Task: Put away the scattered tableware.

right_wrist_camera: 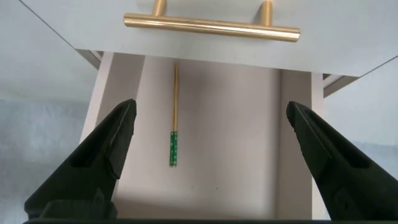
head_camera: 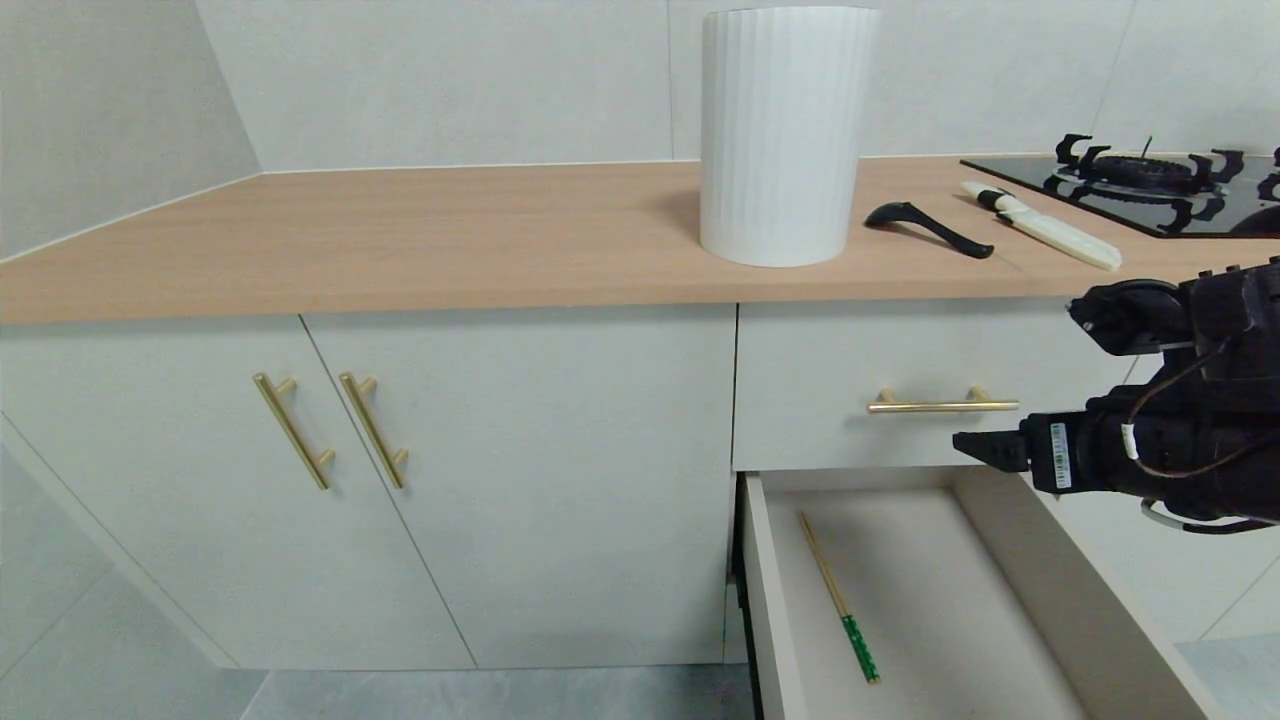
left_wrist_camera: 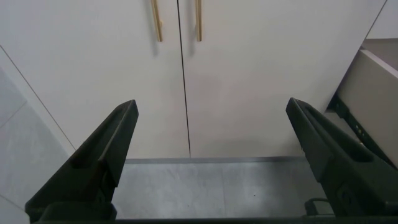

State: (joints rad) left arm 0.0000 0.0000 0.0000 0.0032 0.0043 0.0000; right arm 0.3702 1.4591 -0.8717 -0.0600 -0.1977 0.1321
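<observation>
Presently, on the counter (head_camera: 400, 240): one tall white ribbed container (head_camera: 780, 140), upright; just beside it on the stove (head_camera: 1140, 185) side, one black utensil (head_camera: 925, 228), lying flat; next along, one pale knife (head_camera: 1045, 238) with a dark band, lying flat, between the utensil and the stove, touching neither. Below the counter: two closed doors (head_camera: 300, 480) with brass bar pulls; to their right, one closed drawer front with a brass handle (head_camera: 943, 405); beneath that, one drawer (head_camera: 765, 600), pulled open. In the open drawer: one pair of chopsticks (head_camera: 838, 600), wooden with green ends, lying together lengthwise on the floor of the drawer near its left wall. Right gripper (right_wrist_camera: 210, 109): above the right side of the open drawer, pointing toward it, fingers spread wide, holding nothing. Left gripper (left_wrist_camera: 210, 106): low, facing the closed doors, fingers spread wide, holding nothing.
</observation>
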